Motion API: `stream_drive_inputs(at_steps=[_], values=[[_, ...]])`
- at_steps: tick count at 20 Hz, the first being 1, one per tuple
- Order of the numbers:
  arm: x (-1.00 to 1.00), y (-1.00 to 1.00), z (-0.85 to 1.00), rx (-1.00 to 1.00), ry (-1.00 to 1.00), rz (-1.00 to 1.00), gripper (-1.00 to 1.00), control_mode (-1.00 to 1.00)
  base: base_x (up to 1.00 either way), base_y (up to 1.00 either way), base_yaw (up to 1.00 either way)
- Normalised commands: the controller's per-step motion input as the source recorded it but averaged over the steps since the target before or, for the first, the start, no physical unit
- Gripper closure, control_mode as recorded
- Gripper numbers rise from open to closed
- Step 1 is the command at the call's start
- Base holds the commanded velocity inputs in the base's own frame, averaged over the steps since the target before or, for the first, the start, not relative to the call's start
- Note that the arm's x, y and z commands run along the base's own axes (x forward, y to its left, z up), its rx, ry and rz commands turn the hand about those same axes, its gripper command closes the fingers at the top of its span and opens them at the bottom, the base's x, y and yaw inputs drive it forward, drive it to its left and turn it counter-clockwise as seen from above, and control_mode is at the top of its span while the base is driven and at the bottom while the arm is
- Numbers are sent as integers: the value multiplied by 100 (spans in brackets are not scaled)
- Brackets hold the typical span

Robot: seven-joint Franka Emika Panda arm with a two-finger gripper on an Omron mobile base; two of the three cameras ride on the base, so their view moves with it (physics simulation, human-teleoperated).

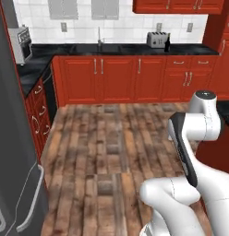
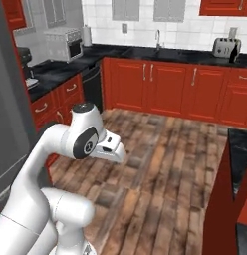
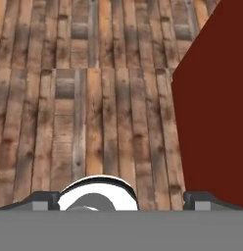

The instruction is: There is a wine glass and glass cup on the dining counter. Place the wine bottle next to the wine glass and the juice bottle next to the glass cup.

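Toaster (image 1: 158,39) at right end of wall counter (image 1: 88,48), back edge; slim dark wine bottle (image 1: 167,44) just beside its right, upright. Dining counter (image 2: 240,149) black top at right, red side below. Gripper (image 3: 121,200) over wood floor (image 3: 94,98), jaws wide apart, empty.

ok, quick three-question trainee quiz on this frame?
1. True or false: the pincer grips a bottle.
2. What stands beside the toaster on the far counter? A) dark bottle B) wine glass C) kettle
3. Fill in: the floor is made of ___ planks.
Key: 1 false, it is open and empty; 2 A; 3 wood.
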Motion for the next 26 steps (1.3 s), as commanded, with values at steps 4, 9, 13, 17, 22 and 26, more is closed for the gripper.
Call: stream_drive_inputs(at_steps=[4, 9, 13, 17, 22, 26], values=[[0, 0, 0, 0, 0, 0, -100, 100, 70, 0, -36], [0, 0, 0, 0, 0, 0, -100, 100, 81, 0, -23], [0, 0, 0, 0, 0, 0, -100, 100, 89, 1, -15], [0, 0, 0, 0, 0, 0, -100, 100, 93, 5, -12], [0, 0, 0, 0, 0, 0, -100, 100, 94, 4, -9], [0, 0, 0, 0, 0, 0, -100, 100, 94, 0, -2]])
